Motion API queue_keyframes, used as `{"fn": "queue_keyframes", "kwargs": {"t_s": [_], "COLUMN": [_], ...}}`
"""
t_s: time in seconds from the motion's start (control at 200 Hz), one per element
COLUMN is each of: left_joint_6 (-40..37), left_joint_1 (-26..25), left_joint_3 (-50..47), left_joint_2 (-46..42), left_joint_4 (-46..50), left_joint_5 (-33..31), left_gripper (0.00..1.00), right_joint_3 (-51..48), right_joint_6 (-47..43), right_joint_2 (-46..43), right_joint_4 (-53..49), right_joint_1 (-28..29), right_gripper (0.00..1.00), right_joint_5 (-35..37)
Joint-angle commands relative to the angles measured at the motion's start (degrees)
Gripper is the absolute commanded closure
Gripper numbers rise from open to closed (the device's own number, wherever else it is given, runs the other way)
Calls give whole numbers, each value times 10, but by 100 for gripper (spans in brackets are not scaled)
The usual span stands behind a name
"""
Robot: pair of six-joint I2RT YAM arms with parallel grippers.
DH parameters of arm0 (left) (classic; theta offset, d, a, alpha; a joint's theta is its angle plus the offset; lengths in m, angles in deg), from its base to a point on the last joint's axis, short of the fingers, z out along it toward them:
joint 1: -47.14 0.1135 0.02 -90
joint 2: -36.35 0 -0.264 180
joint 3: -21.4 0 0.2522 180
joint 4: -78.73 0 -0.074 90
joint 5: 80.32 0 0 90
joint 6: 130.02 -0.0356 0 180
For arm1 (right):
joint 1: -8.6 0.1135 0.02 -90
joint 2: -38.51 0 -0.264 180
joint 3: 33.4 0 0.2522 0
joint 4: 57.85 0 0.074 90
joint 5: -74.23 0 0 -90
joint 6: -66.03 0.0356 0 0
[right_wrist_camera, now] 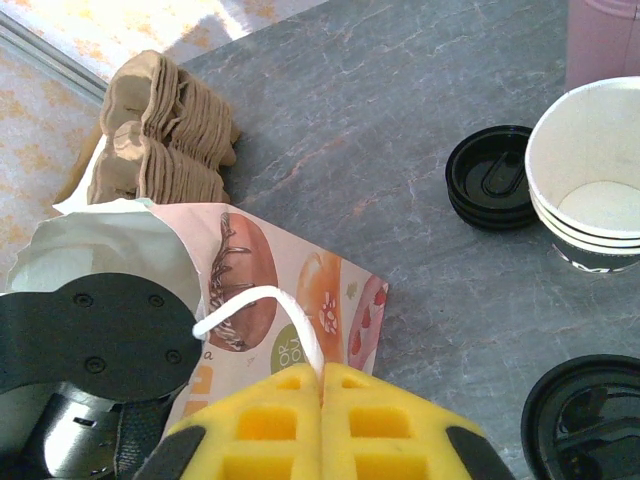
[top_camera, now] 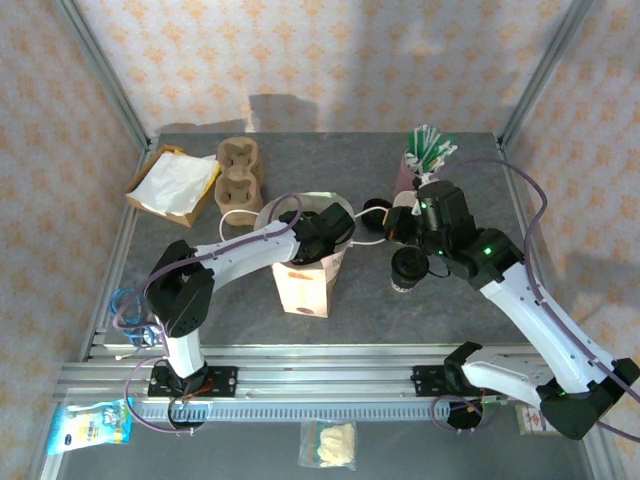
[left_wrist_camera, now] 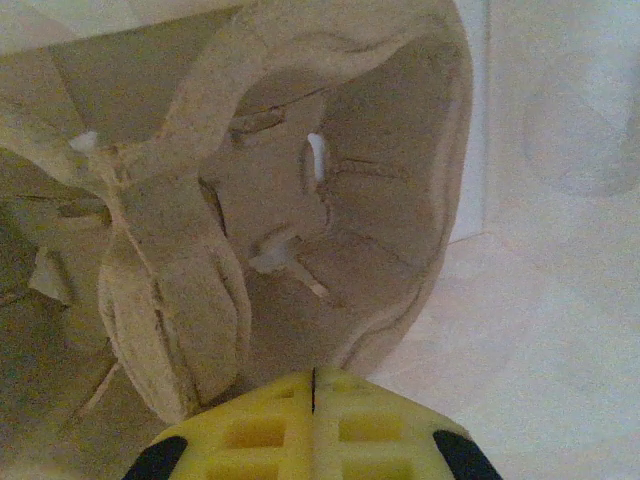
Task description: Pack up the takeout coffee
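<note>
The takeout coffee [top_camera: 407,268] stands upright on the surface [top_camera: 330,165], just right of the paper bag [top_camera: 305,285]. The left fingers [left_wrist_camera: 325,395] are pressed together inside the bag, by a pulp cup carrier [left_wrist_camera: 300,200]. The right fingers [right_wrist_camera: 335,385] are clamped on the bag's white cord handle [right_wrist_camera: 255,298], just far of the coffee

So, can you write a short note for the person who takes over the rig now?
Left gripper: shut, down in the paper bag, a pulp cup carrier just ahead of its pads.
Right gripper: shut on the bag's white handle cord.
Takeout coffee: lidded, upright on the table right of the bag, not held.
Done: carrier seems to be in the bag. Left: coffee into it.
</note>
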Motion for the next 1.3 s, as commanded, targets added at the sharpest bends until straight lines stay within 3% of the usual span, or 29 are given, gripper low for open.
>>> {"fn": "queue_keyframes", "kwargs": {"t_s": [0.0,0.25,0.561,0.711,0.966,1.171,1.291], "left_joint_6": [40,37,22,-1,-60,-71,-94], "left_joint_1": [0,4,8,11,13,13,13], "left_joint_3": [-20,-20,-31,8,130,145,165], "left_joint_2": [25,48,52,53,53,23,3], "left_joint_4": [43,87,51,63,106,84,65], "left_joint_5": [13,29,42,25,2,16,23], "left_gripper": [100,100,100,100,74,67,57], "right_joint_3": [-5,-12,-11,-1,10,25,32], "right_joint_6": [-7,-2,-3,-2,1,3,1], "right_joint_2": [-12,-17,-21,-17,-5,10,18], "right_joint_4": [5,9,5,3,10,16,16], "right_joint_1": [-2,-2,-2,-2,-2,-2,-2], "right_gripper": [100,100,100,100,100,100,100], "right_joint_5": [15,13,18,18,19,19,23]}}
